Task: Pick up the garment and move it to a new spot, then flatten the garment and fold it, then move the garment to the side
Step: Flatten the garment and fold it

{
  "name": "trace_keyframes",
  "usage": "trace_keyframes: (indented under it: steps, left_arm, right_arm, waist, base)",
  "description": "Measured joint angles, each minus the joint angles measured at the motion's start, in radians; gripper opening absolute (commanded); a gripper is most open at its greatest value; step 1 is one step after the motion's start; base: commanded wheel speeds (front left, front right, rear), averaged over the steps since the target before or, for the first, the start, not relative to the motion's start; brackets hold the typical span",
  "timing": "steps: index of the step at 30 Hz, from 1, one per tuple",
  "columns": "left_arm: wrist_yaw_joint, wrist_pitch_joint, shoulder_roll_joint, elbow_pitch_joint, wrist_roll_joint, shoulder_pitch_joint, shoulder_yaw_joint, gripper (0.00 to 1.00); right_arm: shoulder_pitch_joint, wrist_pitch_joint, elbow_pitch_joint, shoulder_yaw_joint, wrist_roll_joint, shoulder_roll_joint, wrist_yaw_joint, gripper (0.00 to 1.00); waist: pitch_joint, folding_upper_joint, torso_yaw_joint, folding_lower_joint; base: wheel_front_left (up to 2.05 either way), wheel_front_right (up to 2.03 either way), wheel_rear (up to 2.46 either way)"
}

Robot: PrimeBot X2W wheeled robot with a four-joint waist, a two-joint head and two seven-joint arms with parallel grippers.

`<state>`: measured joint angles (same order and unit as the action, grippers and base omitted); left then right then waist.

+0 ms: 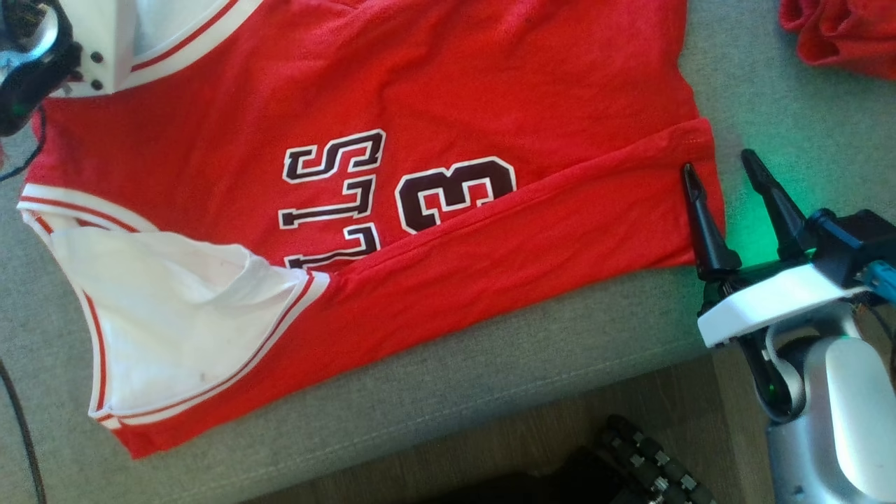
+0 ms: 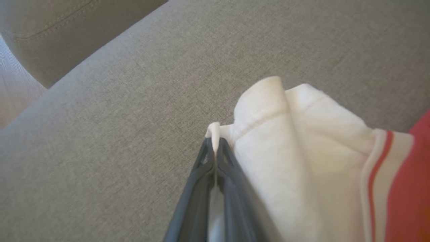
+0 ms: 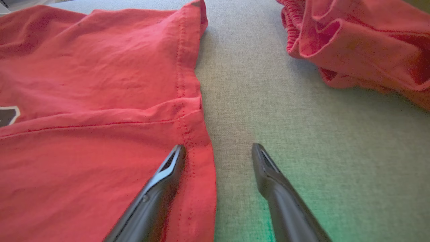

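Head view first: the red jersey [image 1: 448,91] lies print side up on the grey cushion [image 1: 490,392], filling the frame from 9 round to 2 o'clock. Its near side flap is folded up over the bottom of the number, so we'd say flattening is done and folding is underway. The left wrist [image 1: 98,35] sits at 11 o'clock over the white-trimmed shoulder. The right gripper [image 1: 719,162] comes in from 4 o'clock, forearm low, fingers pointing toward 12 and straddling the hem corner. A second red garment [image 1: 840,35] is bunched at 1 o'clock, well apart. Left wrist view: the left gripper [image 2: 215,148] is clamped tight on a thin edge of the jersey's white fabric, which bulges off toward 3 o'clock. We guess it pinches just the edge so the shoulder end can be lifted cleanly. Right wrist view: the right one is spread wide and holding nothing, one finger [image 3: 168,174] over the stitched hem at 7 o'clock, the other over bare cushion at 5 o'clock. We can't tell if either tip touches down. Looks to us like it's lined up so closing would catch the hem edge, giving a grip at both ends for the next fold.
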<state>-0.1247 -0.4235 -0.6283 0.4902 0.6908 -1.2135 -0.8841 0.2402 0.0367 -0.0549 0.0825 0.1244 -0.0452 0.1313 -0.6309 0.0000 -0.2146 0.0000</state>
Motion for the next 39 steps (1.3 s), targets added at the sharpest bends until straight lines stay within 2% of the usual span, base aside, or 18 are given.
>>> trace_keyframes:
  steps: [4, 9, 12, 19, 26, 28, 29, 30, 32, 34, 35, 36, 37, 39]
  left_arm:
    - [-0.007, 0.071, -0.018, 0.006, -0.008, 0.000, -0.017, 0.00]
    - [-0.001, 0.142, -0.017, 0.055, -0.030, -0.001, -0.015, 0.00]
    - [0.003, 0.176, -0.008, 0.072, -0.038, -0.005, -0.014, 0.00]
    - [0.005, 0.233, 0.014, 0.109, -0.048, -0.032, -0.014, 0.00]
    - [0.004, 0.260, 0.033, 0.142, -0.055, -0.043, -0.016, 0.00]
    - [0.004, 0.266, 0.035, 0.148, -0.055, -0.043, -0.017, 0.00]
    - [0.004, 0.271, 0.038, 0.154, -0.055, -0.043, -0.018, 0.00]
    - [0.004, 0.275, 0.039, 0.159, -0.055, -0.043, -0.019, 0.00]
    - [0.004, 0.279, 0.040, 0.166, -0.055, -0.044, -0.021, 0.00]
    - [0.002, 0.285, 0.043, 0.175, -0.055, -0.049, -0.024, 0.00]
    - [0.002, 0.285, 0.044, 0.179, -0.055, -0.051, -0.026, 0.00]
    - [0.002, 0.285, 0.045, 0.182, -0.055, -0.053, -0.028, 0.00]
    - [0.002, 0.286, 0.046, 0.184, -0.055, -0.056, -0.031, 0.00]
    - [0.001, 0.290, 0.046, 0.190, -0.054, -0.063, -0.036, 0.00]
  right_arm:
    - [0.029, 0.000, -0.011, -0.012, -0.004, 0.000, 0.000, 1.00]
    - [0.137, -0.033, -0.042, -0.022, -0.009, 0.000, 0.000, 1.00]
    - [0.220, -0.080, -0.082, -0.020, 0.069, -0.001, 0.000, 1.00]
    - [0.396, -0.181, -0.180, -0.013, 0.095, -0.010, 0.000, 1.00]
    - [0.503, -0.232, -0.267, -0.019, 0.085, -0.023, 0.000, 0.99]
    - [0.511, -0.237, -0.278, -0.019, 0.085, -0.023, 0.000, 0.78]
    - [0.517, -0.244, -0.289, -0.019, 0.078, -0.023, 0.000, 0.55]
    - [0.522, -0.249, -0.301, -0.017, 0.074, -0.023, 0.000, 0.49]
    - [0.531, -0.261, -0.317, -0.011, 0.056, -0.023, 0.000, 0.51]
    - [0.535, -0.268, -0.327, -0.006, 0.038, -0.023, 0.000, 0.45]
    - [0.535, -0.269, -0.330, -0.004, 0.034, -0.023, 0.000, 0.36]
    - [0.536, -0.269, -0.334, -0.001, 0.034, -0.023, 0.000, 0.12]
    - [0.539, -0.269, -0.337, 0.001, 0.034, -0.023, 0.000, 0.00]
    - [0.551, -0.269, -0.342, 0.003, 0.033, -0.023, 0.000, 0.00]
  waist:
    - [0.006, 0.0000, 0.001, 0.0000]
    - [0.019, 0.0000, 0.010, 0.0000]
    - [0.025, 0.0000, 0.023, 0.0000]
    - [0.028, 0.0000, 0.055, 0.0001]
    - [0.025, 0.0000, 0.081, 0.0000]
    - [0.025, 0.0000, 0.084, 0.0001]
    - [0.025, 0.0000, 0.086, 0.0001]
    - [0.025, 0.0000, 0.088, 0.0001]
    - [0.026, 0.0000, 0.091, 0.0000]
    - [0.026, 0.0000, 0.091, 0.0001]
    - [0.026, 0.0000, 0.091, 0.0001]
    - [0.026, 0.0000, 0.090, 0.0000]
    - [0.026, 0.0000, 0.089, 0.0000]
    - [0.025, 0.0000, 0.088, 0.0001]
  base:
    - [0.00, 0.00, 0.00]
    - [0.00, 0.00, 0.00]
    - [0.00, 0.00, 0.00]
    - [0.00, 0.00, 0.00]
    - [0.00, 0.00, 0.00]
    - [0.00, 0.00, 0.00]
    - [0.00, 0.00, 0.00]
    - [0.00, 0.00, 0.00]
    - [0.00, 0.00, 0.00]
    - [0.00, 0.00, 0.00]
    - [0.00, 0.00, 0.00]
    - [0.00, 0.00, 0.00]
    - [0.00, 0.00, 0.00]
    - [0.00, 0.00, 0.00]
